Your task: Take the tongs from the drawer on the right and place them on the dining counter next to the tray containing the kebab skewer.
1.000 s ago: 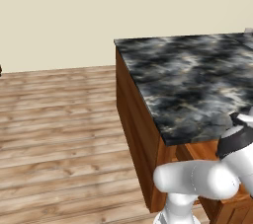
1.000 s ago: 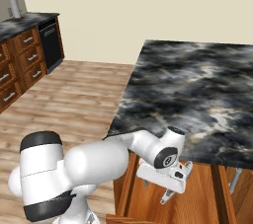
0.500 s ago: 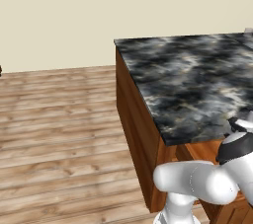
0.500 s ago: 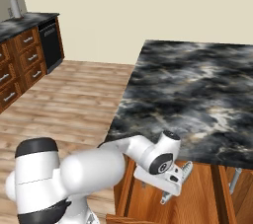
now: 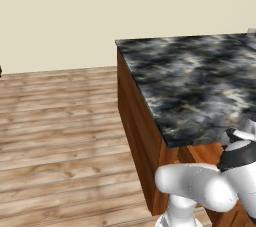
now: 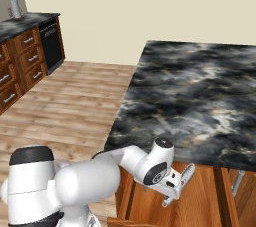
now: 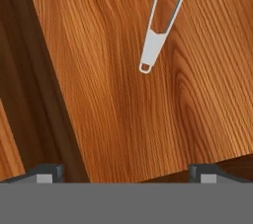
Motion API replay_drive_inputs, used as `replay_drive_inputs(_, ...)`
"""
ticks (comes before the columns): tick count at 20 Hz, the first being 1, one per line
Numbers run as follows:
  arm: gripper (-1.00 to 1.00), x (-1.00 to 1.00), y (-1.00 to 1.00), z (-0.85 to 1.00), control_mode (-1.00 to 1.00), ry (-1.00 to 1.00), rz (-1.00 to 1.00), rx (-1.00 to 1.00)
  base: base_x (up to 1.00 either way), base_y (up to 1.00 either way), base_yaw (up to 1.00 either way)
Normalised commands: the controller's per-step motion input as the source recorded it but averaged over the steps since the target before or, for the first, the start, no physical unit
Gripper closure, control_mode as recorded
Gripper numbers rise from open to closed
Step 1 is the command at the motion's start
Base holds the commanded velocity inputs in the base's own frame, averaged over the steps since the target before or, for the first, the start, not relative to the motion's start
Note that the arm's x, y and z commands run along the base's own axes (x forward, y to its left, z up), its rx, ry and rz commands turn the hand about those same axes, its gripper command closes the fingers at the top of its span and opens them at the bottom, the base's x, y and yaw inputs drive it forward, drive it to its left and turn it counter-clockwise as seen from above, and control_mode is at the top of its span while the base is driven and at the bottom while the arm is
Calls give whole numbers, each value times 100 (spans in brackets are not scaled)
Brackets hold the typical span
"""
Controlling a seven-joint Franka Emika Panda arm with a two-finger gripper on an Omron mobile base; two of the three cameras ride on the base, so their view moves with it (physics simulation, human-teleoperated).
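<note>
Grey metal tongs (image 7: 154,45) lie on the wooden floor of the open drawer (image 7: 108,99), their looped hinge end pointing toward me and both arms running off the view's top. My gripper (image 7: 126,171) hovers above them, open, with its fingertips (image 7: 47,171) far apart and nothing between them. In the right base view the gripper (image 6: 177,187) hangs just under the front edge of the dining counter (image 6: 200,91), over the drawer (image 6: 205,201). The black marbled dining counter (image 5: 190,86) stretches away to the right. The tray and the kebab skewer are out of view.
Wooden cabinets (image 6: 20,56) with a dark worktop and a black appliance (image 6: 50,46) line the far left wall. Plank floor (image 5: 60,136) lies open to the left of the counter. The drawer's dark side wall (image 7: 34,94) runs beside the tongs.
The arm has sunk a little and the wrist has shifted slightly left in the right base view. The jaws have stayed wide apart.
</note>
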Motion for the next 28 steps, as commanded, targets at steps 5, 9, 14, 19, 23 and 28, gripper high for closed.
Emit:
replay_drive_inputs(5,-100,2,0,-12,-100,-11,-6,-8,0,0,0)
replay_drive_inputs(9,-100,5,0,-12,-100,-13,-4,-8,0,0,0)
replay_drive_inputs(14,-100,8,0,-2,-100,-4,-4,-1,0,0,0)
replay_drive_inputs(19,-100,15,-9,-9,-100,-2,-3,0,0,0,0)
replay_drive_inputs(23,-100,21,-17,-16,-100,0,-2,0,0,0,0)
replay_drive_inputs(28,-100,13,-15,-6,-100,0,-2,0,0,0,0)
